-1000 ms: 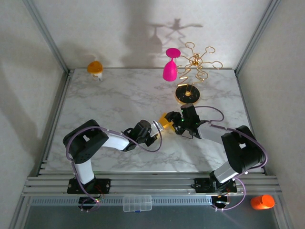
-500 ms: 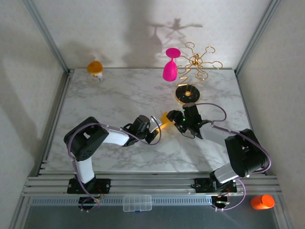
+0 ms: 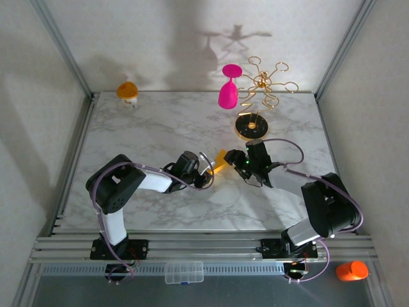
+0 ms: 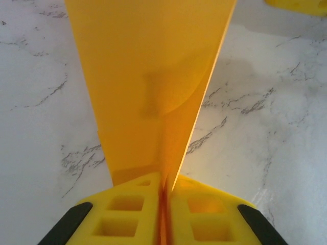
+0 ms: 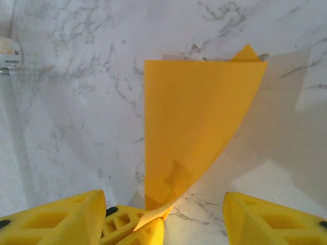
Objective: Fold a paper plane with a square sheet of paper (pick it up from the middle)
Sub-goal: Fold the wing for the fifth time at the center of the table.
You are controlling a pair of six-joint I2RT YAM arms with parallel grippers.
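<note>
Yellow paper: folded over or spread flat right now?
Folded over, not flat: the paper rises as two layers that meet where the shut left gripper pinches them. Whether the crease is sharp, cannot tell.

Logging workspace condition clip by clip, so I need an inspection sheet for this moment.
Surface: marble table, no spills seen.
Job's things: sheet of paper bent double, standing up between the hands, not flat.
Clutter: pink goblet and gold rack at the far edge; orange-topped cup in the far left corner.
Hands: left hand shut on the paper's folded edge; right hand open, fingers either side of the sheet.
Cables: purple cables loop loosely off both arms, near the paper.
Surroundings: pale walls; clear box on the near rail; orange object off the table, near right.
</note>
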